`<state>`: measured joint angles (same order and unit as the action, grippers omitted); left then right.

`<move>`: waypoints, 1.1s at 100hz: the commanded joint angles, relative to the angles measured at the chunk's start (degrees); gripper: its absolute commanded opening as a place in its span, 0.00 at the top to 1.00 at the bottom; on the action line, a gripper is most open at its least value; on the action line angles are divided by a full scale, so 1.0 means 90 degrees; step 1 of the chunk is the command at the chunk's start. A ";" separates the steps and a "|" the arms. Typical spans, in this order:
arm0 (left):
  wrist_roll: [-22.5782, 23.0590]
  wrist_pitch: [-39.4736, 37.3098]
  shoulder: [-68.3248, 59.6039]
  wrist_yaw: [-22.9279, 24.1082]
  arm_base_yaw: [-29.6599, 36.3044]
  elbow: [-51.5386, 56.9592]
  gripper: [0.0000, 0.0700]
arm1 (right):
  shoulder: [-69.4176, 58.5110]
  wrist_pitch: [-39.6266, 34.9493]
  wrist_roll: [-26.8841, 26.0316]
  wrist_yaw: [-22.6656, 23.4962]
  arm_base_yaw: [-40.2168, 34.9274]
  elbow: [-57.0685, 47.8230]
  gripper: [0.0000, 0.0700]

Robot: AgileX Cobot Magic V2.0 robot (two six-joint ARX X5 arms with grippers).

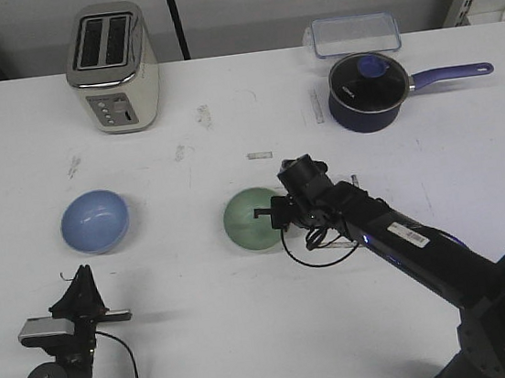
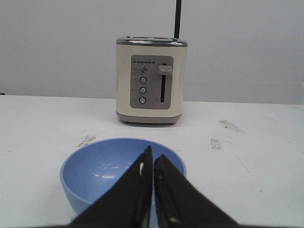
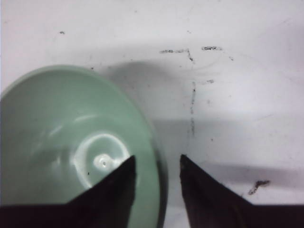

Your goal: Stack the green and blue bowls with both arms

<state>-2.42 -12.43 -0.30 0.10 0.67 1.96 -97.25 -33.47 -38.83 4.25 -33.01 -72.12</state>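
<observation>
The pale green bowl [image 1: 249, 220] sits upright near the table's middle. My right gripper [image 1: 275, 214] is at its right rim. In the right wrist view this gripper [image 3: 157, 159] is open and straddles the rim of the green bowl [image 3: 61, 133], one finger over the inside and one outside, neither visibly touching it. The blue bowl [image 1: 95, 221] stands upright to the left, apart from the green one. My left gripper [image 1: 83, 272] waits just in front of it, near the table's front edge. In the left wrist view it [image 2: 153, 153] is shut and empty, pointing at the blue bowl [image 2: 95, 171].
A cream toaster [image 1: 113, 68] [image 2: 151, 80] stands at the back left, behind the blue bowl. A dark navy saucepan [image 1: 368, 92] with a long handle sits back right, with a clear lidded container [image 1: 355, 34] behind it. Loose black cable hangs under the right arm.
</observation>
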 commanded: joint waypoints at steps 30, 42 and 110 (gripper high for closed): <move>0.0024 -0.0078 0.0012 0.0010 0.0012 -0.0141 1.00 | 0.0566 0.0102 0.0872 -0.0908 0.0000 -0.0117 0.32; 0.0024 -0.0078 0.0012 0.0012 0.0012 -0.0141 1.00 | 0.0942 0.0231 0.1851 -0.1268 0.0005 -0.0107 0.32; 0.0024 -0.0078 0.0012 0.0010 0.0012 -0.0141 1.00 | 0.4286 0.4609 0.4313 -0.0284 0.2650 0.3619 0.99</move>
<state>-2.42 -12.43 -0.30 0.08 0.67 1.96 -60.34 5.89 -0.25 1.41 -10.28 -41.89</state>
